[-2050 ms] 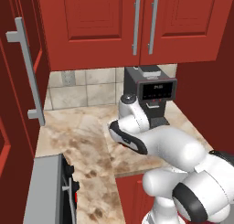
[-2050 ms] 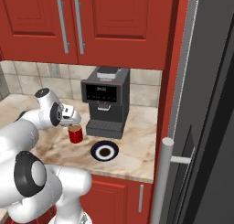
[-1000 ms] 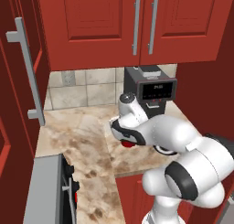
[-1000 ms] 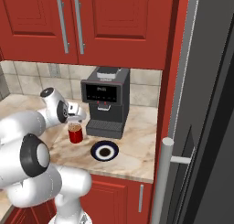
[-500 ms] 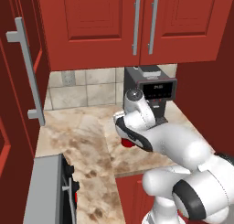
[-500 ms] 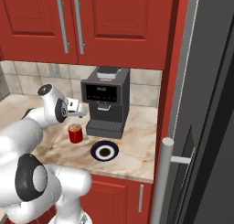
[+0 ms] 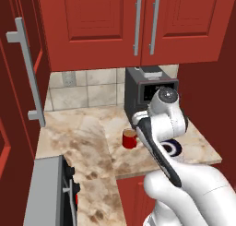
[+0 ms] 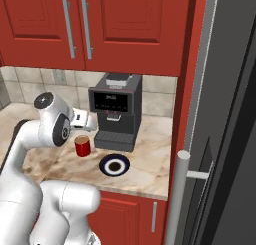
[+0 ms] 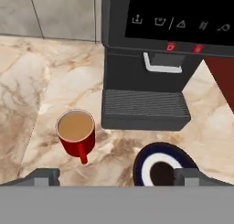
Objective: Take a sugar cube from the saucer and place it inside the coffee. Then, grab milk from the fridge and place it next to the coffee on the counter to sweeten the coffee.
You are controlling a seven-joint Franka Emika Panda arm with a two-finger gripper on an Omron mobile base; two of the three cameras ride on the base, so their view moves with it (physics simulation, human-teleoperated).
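The coffee [image 9: 76, 131] is a small red cup of tan liquid on the counter [image 9: 27, 104], left of the black coffee machine. It also shows as the coffee [image 8: 82, 146] and the coffee [image 7: 129, 138]. The saucer [image 9: 146, 159], navy-rimmed with a dark middle, lies right of the cup; the saucer [image 8: 114, 165] sits before the machine. My gripper [image 9: 116, 177] hangs open above and behind both, empty, and my gripper [image 8: 89, 122] is up and away from the cup. The sugar cube and the milk are out of view. The fridge [image 8: 225, 139] stands at the right, door shut.
The black coffee machine [image 8: 116, 116] stands against the tiled wall right behind the cup and saucer. Red upper cabinets [image 7: 138, 26] hang overhead. The fridge's long bar handle [image 8: 182, 189] juts out on the right. My own arm [image 7: 161, 151] covers part of the saucer.
My hand has lifted up and away from the red cup, where it hovered close a second ago. The jaws stayed open. Cup and saucer have not moved.
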